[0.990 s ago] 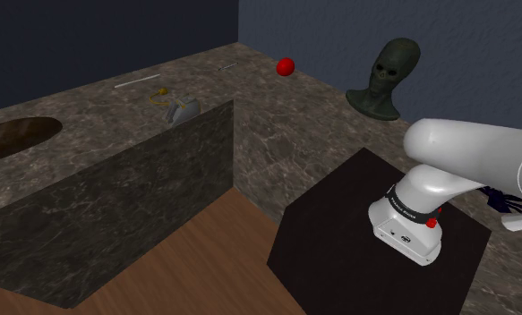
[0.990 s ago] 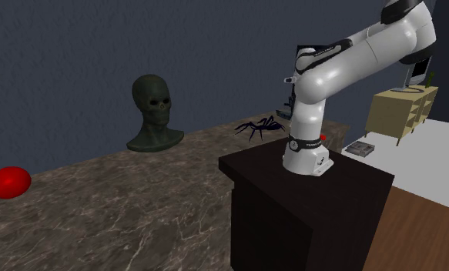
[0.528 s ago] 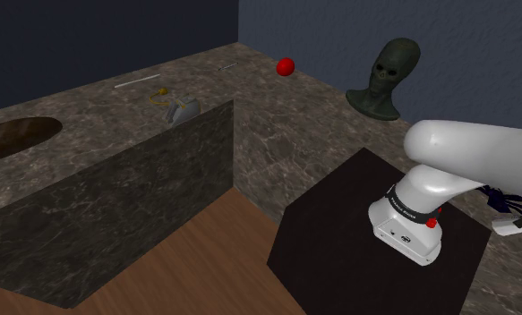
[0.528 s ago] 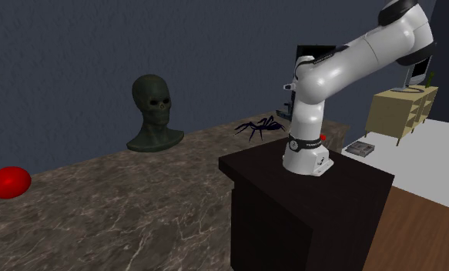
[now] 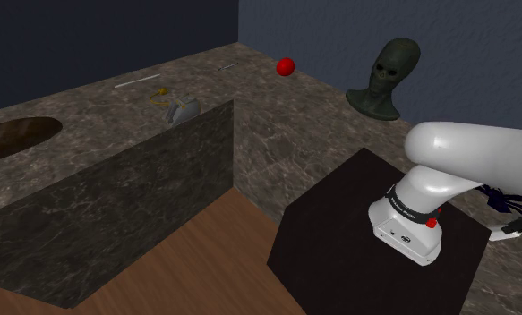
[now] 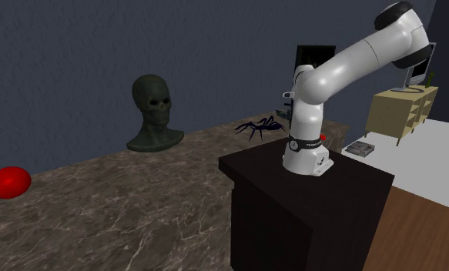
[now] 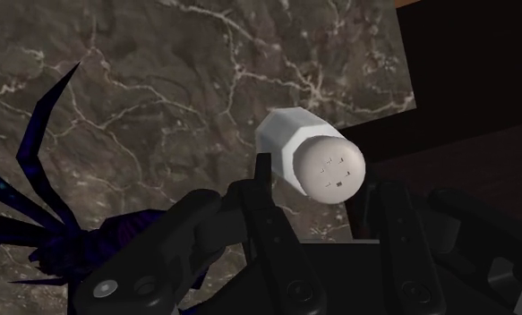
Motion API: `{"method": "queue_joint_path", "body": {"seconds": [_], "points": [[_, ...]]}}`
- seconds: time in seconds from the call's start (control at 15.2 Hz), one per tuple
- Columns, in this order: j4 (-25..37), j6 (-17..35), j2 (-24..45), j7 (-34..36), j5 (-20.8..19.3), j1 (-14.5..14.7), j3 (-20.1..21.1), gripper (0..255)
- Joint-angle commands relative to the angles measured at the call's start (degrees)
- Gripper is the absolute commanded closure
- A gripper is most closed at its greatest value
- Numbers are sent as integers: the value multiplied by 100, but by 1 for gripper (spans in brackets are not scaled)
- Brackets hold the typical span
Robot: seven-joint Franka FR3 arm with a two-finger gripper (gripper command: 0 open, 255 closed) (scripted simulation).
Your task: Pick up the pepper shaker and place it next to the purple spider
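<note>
White pepper shaker (image 7: 305, 154) clasped between the black gripper's (image 7: 321, 183) fingers, narrowly parted around its body; purple spider (image 7: 66, 243) near, on the marble counter (image 7: 205, 80).

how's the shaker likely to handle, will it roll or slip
The shaker looks rigid, so it probably won't deform in the claw. Its faceted sides should curb rolling if it's laid down. The smooth white surface might slip.

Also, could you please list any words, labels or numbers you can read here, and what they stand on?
No text is legible.
Dark band on the arm's base: pale lettering, too small to read.
White shaker: no marking, just holes in its cap.
</note>
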Motion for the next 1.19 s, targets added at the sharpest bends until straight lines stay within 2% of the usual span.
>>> {"method": "queue_joint_path", "body": {"seconds": [0.0, 0.4, 0.46, 0.79, 1.06, 1.12], "points": [[12, 53, -12, 37, -92, 68, -118, 255], [12, 52, -13, 37, -92, 68, -118, 255], [12, 52, -13, 37, -92, 68, -118, 0], [12, 52, -13, 37, -92, 68, -118, 0], [-17, -427, 45, -287, 656, -482, 868, 0], [-16, -433, 39, -285, 652, -482, 869, 0]]}}
